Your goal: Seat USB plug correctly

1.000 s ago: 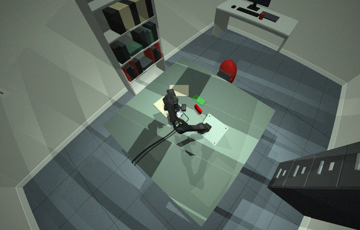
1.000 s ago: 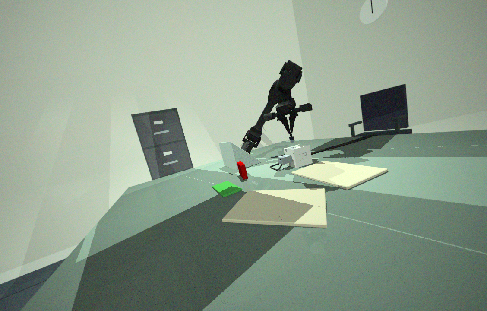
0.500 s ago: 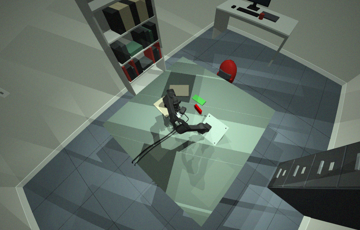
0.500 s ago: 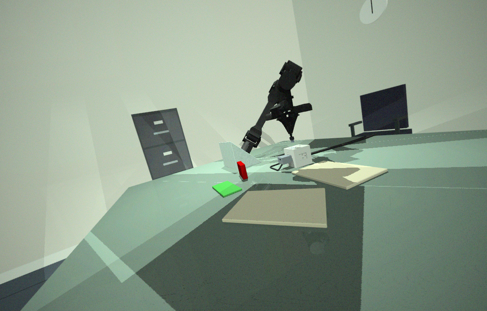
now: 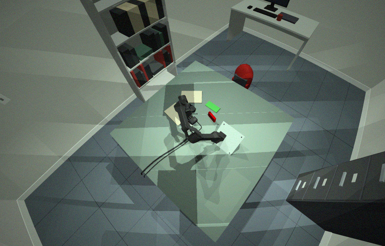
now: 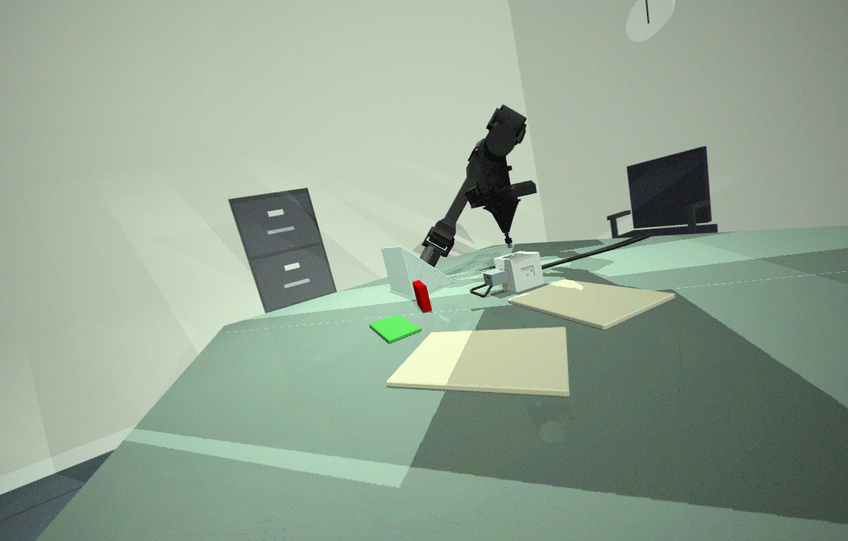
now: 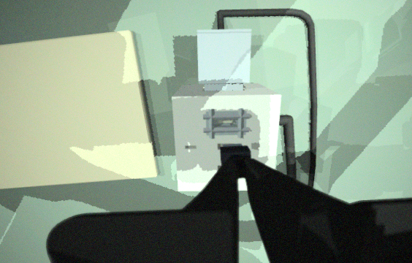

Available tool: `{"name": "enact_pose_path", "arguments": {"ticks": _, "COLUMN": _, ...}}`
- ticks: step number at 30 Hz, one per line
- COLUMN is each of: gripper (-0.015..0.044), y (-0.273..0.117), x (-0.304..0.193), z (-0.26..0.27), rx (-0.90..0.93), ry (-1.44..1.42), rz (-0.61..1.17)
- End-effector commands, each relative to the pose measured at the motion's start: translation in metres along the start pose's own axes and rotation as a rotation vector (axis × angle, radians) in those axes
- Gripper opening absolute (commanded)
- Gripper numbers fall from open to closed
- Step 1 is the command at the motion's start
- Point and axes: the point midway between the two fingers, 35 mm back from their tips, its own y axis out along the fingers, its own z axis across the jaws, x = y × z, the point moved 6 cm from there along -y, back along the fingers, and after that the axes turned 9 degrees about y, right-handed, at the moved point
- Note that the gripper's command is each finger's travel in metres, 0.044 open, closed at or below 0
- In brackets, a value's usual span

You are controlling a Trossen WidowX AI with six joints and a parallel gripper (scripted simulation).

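The power cube (image 6: 529,272) (image 7: 189,120) is white and stands on the table; the arm hides most of it in the top view. The grey-framed socket (image 7: 226,123) on its top shows uncovered in the wrist view. My gripper (image 6: 507,234) (image 7: 239,168) is shut on the small dark USB plug (image 6: 508,240) (image 7: 235,150) and points down above the cube. The plug's pale metal tip points down, with a gap between it and the cube's top in the exterior view. Which way round the plug is turned cannot be told.
A pale blue adapter (image 6: 495,276) (image 7: 224,55) with a dark cable (image 7: 313,73) sticks out of the cube's side. A red block (image 5: 211,117) (image 6: 421,296), a green slab (image 5: 212,106) (image 6: 395,328), a white wedge (image 5: 233,137) (image 6: 400,272) and two beige slabs (image 6: 481,363) (image 6: 589,302) lie nearby.
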Motion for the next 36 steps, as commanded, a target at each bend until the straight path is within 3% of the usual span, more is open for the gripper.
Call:
{"name": "enact_pose_path", "arguments": {"ticks": 1, "gripper": 0.0000, "y": 0.0001, "x": 0.0001, "z": 0.0001, "rx": 0.001, "ry": 0.085, "rz": -0.001}}
{"name": "enact_pose_path", "arguments": {"ticks": 36, "gripper": 0.0000, "y": 0.0026, "x": 0.0006, "z": 0.0006, "rx": 0.003, "ry": 0.077, "rz": -0.009}}
